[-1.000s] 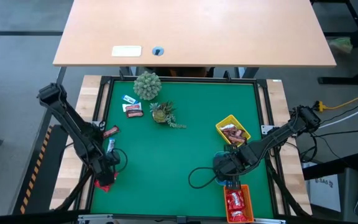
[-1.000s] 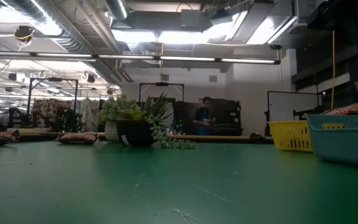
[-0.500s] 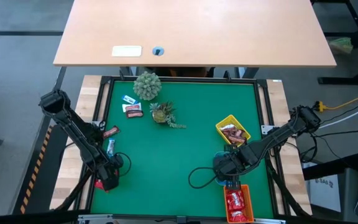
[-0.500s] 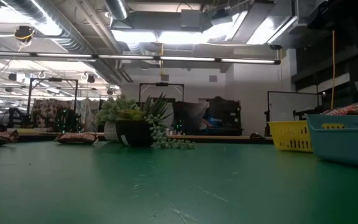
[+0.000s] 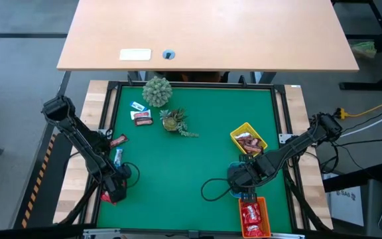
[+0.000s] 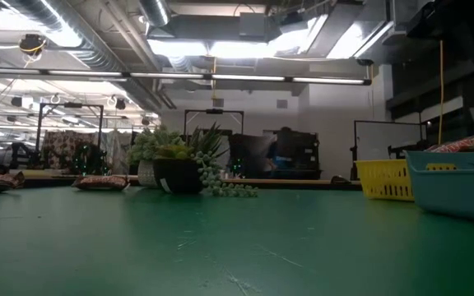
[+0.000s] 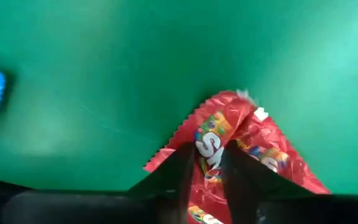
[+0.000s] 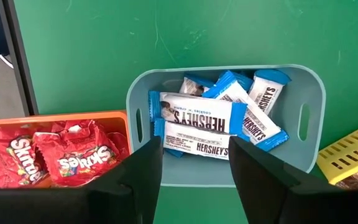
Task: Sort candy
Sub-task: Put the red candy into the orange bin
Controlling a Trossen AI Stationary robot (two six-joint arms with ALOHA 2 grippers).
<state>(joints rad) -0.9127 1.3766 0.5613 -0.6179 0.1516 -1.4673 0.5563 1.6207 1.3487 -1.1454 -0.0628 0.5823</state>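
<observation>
Left wrist view shows the left gripper (image 7: 205, 177) squeezing a red candy packet (image 7: 229, 140). Next, lift it toward the orange tray (image 8: 55, 121). The right gripper (image 8: 194, 162) waits open.

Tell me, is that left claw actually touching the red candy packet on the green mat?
Touching. In the left wrist view the left gripper's two dark fingers press against the red packet from both sides, its wrapper bunched between them.
</observation>
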